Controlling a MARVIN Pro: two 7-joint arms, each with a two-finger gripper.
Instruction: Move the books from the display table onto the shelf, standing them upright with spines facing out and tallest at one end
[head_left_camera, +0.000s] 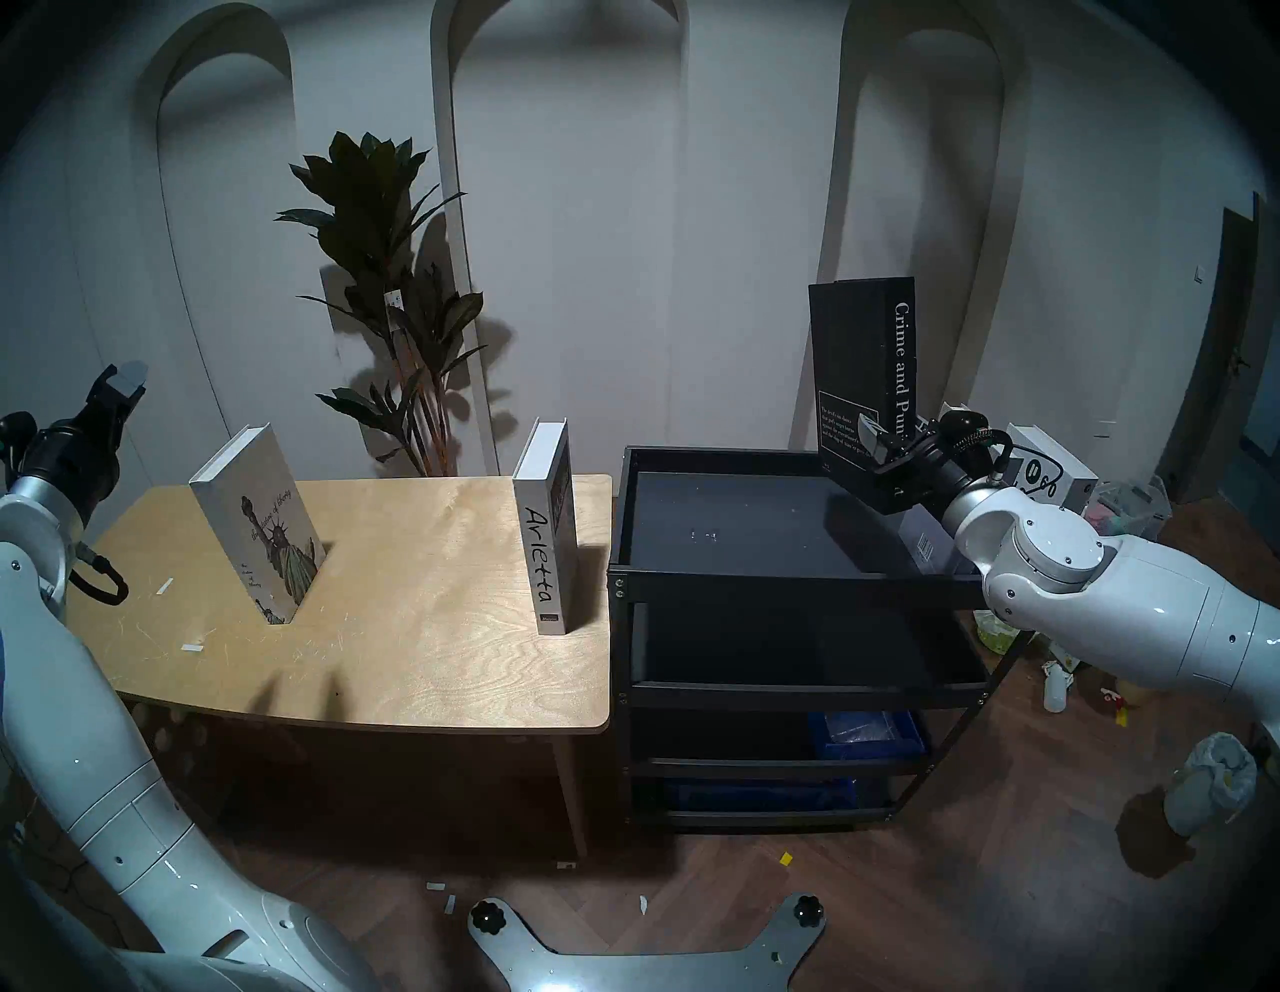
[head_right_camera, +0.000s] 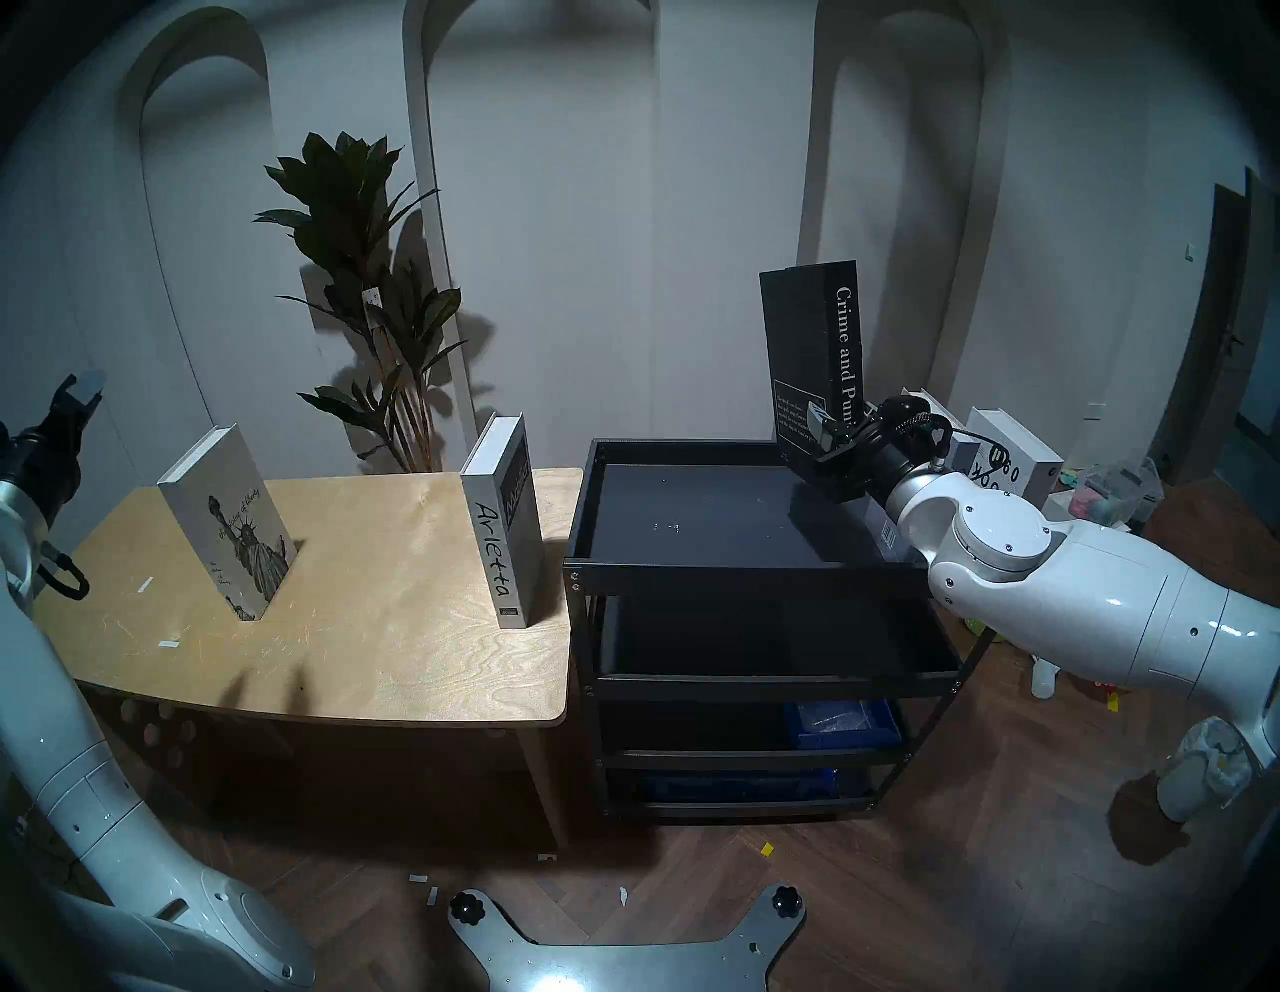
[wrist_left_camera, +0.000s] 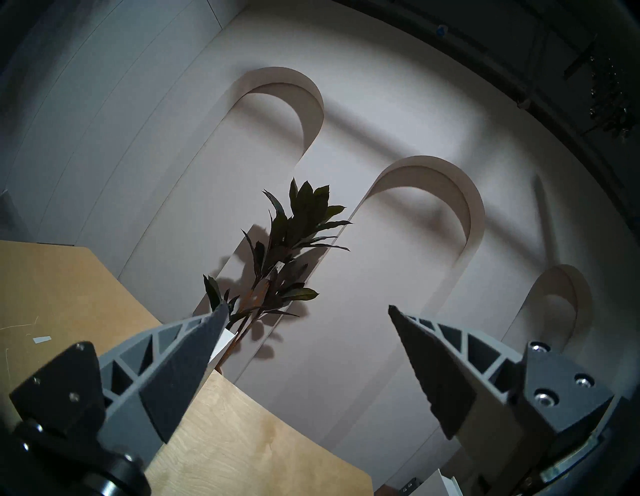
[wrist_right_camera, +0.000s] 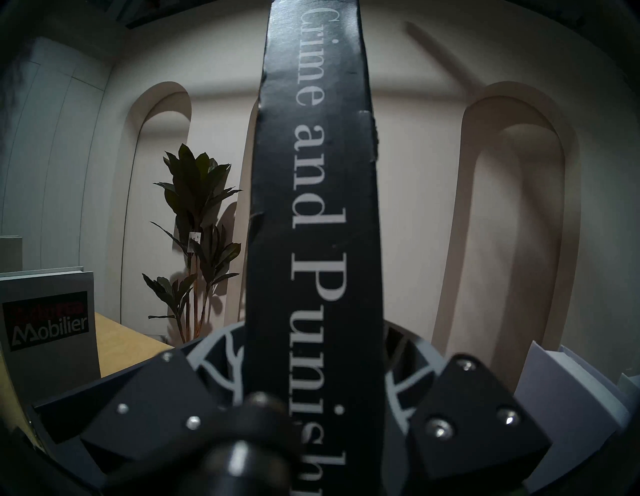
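My right gripper (head_left_camera: 881, 443) is shut on the lower part of the black "Crime and Punishment" book (head_left_camera: 866, 360). It holds the book upright, spine towards me, above the back right of the black shelf cart's (head_left_camera: 762, 578) top tray; the spine fills the right wrist view (wrist_right_camera: 311, 173). White "Arietta" (head_left_camera: 544, 547) stands upright at the right end of the wooden display table (head_left_camera: 415, 658). The pale grey Statue of Liberty book (head_left_camera: 267, 533) stands tilted at the table's left. My left gripper (head_left_camera: 121, 381) is open and empty, raised left of the table.
A white book with black lettering (head_left_camera: 1053, 478) and a pale one (head_left_camera: 928, 540) show behind my right wrist at the cart's right side. A potted plant (head_left_camera: 395, 298) stands behind the table. Blue bins (head_left_camera: 866, 734) sit on lower tiers. Clutter and a bucket (head_left_camera: 1212, 783) lie on the floor at right.
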